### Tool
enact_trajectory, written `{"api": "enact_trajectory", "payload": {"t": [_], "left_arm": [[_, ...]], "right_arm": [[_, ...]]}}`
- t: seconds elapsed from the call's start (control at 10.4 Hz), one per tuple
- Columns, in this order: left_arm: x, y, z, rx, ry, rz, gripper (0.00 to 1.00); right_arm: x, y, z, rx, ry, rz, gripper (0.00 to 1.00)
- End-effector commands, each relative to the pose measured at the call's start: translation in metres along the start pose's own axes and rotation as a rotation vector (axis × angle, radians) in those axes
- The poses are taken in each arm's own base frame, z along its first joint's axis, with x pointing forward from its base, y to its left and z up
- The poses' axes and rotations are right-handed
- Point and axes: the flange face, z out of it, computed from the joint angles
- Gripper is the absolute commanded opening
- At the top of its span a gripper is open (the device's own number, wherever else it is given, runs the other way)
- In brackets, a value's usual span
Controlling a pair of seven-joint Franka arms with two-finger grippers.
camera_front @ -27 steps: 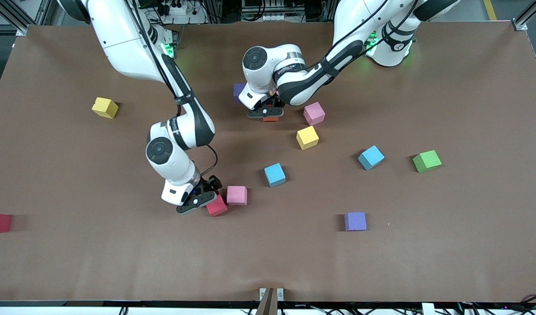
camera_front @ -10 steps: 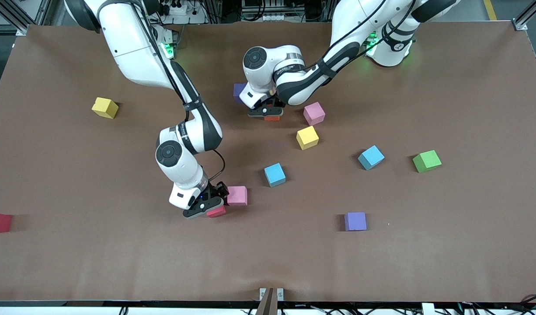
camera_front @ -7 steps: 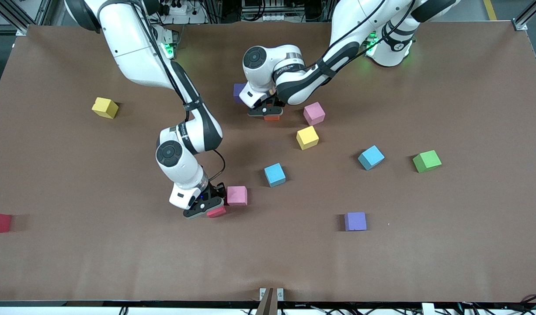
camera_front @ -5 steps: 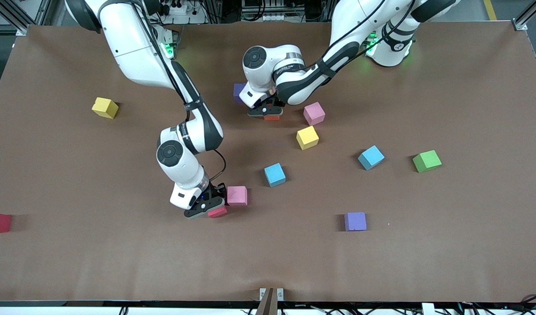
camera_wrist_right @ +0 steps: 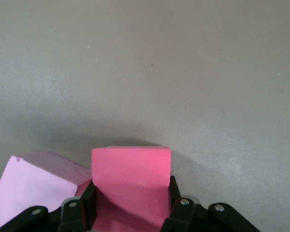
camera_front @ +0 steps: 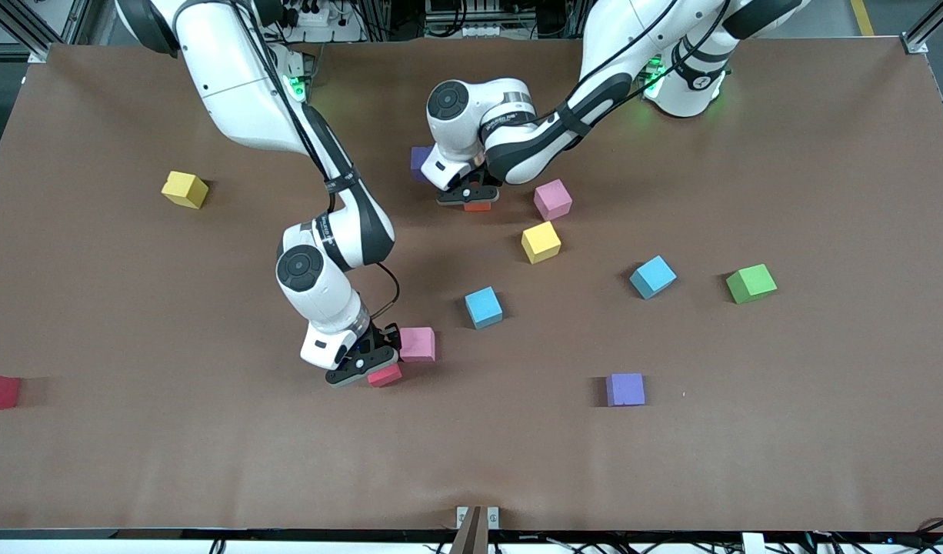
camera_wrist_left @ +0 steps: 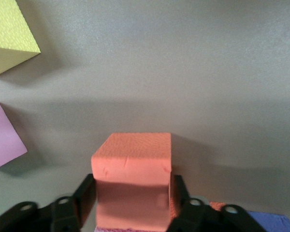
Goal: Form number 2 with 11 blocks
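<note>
My right hand (camera_front: 368, 368), lower centre of frame, is clamped on the red block (camera_front: 384, 375) for carrying. My left hand (camera_front: 468, 196), upper centre, half-open around the orange block (camera_front: 478, 206), seems to be releasing.

both arms wear glossy white shells with black joint bands, thin black cables, green lights at the bases, and black fingers.

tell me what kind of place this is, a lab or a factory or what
Most likely a robotics lab bench. Two white robot arms stand at a brown-covered table strewn with small matte foam cubes such as a green one, and aluminium framing with cables and power strips runs along the arms' edge of it.
</note>
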Motion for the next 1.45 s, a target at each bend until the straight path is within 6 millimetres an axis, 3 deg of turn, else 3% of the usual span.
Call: {"api": "enact_trajectory", "payload": {"t": [0.0, 0.19, 0.48, 0.87, 1.06, 1.25, 1.35], "left_arm": [[0.003, -0.003, -0.009, -0.007, 0.031, -0.020, 1.00], [0.005, -0.005, -0.019, -0.012, 0.047, -0.025, 1.00], [0.015, -0.011, -0.045, -0.025, 0.085, -0.091, 1.00], [0.095, -0.079, -0.087, 0.000, 0.140, -0.270, 1.00], [0.142, -0.125, -0.087, 0.013, 0.129, -0.368, 1.00], [0.161, -0.148, -0.078, 0.028, 0.117, -0.398, 1.00], [0.159, -0.155, -0.067, 0.046, 0.104, -0.396, 1.00]], "right_arm": [[0.007, 0.000, -0.014, -0.007, -0.012, -0.021, 0.00], [0.014, 0.007, -0.022, -0.019, -0.020, -0.024, 0.00], [0.026, 0.012, -0.054, -0.010, -0.082, -0.041, 0.00], [0.019, 0.015, -0.098, 0.032, -0.197, -0.015, 0.00], [0.004, 0.003, -0.113, 0.061, -0.292, -0.019, 0.00], [-0.018, -0.014, -0.130, 0.072, -0.348, 0.055, 0.00], [-0.025, -0.033, -0.134, 0.070, -0.373, 0.094, 0.00]]}}
